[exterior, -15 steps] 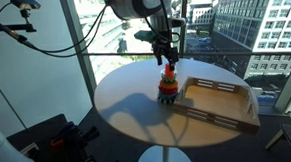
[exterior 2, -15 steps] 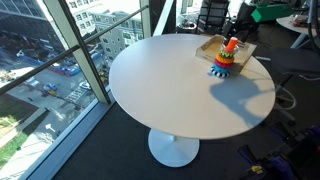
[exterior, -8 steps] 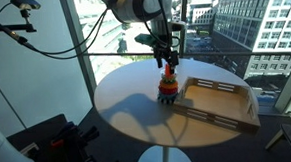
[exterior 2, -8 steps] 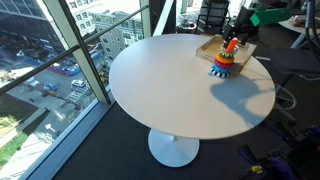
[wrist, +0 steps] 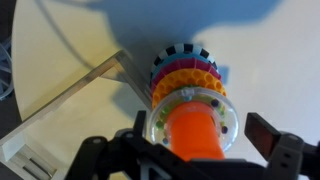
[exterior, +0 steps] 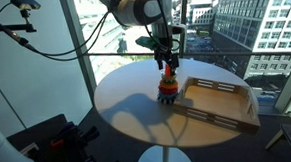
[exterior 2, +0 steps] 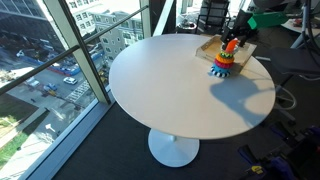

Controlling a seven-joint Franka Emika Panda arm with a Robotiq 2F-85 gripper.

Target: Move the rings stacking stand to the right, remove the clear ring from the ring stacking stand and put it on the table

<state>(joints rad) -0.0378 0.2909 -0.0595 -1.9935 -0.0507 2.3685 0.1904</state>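
The rings stacking stand (exterior: 169, 89) (exterior 2: 223, 63) is a small cone of coloured rings standing on the table (exterior: 127, 107) (exterior 2: 170, 90), next to the wooden tray. My gripper (exterior: 167, 66) (exterior 2: 231, 43) hangs straight above its top, open. In the wrist view the clear ring (wrist: 223, 115), see-through with small beads inside, sits highest on the stack around the orange peg (wrist: 192, 138). My gripper (wrist: 200, 128) straddles that ring. One dark finger (wrist: 262, 131) stands apart from the ring's rim, while the opposite one lies close beside it. Nothing is held.
A rectangular wooden tray (exterior: 225, 100) (exterior 2: 210, 45) (wrist: 60, 100) lies right beside the stand, its corner almost at the base. The round table ends near tall windows (exterior: 84, 54), and cables and gear lie on the floor (exterior: 59, 141).
The gripper has sunk slightly over the stand's top, but the orange peg still shows in the exterior views. The stand and tray have not moved.
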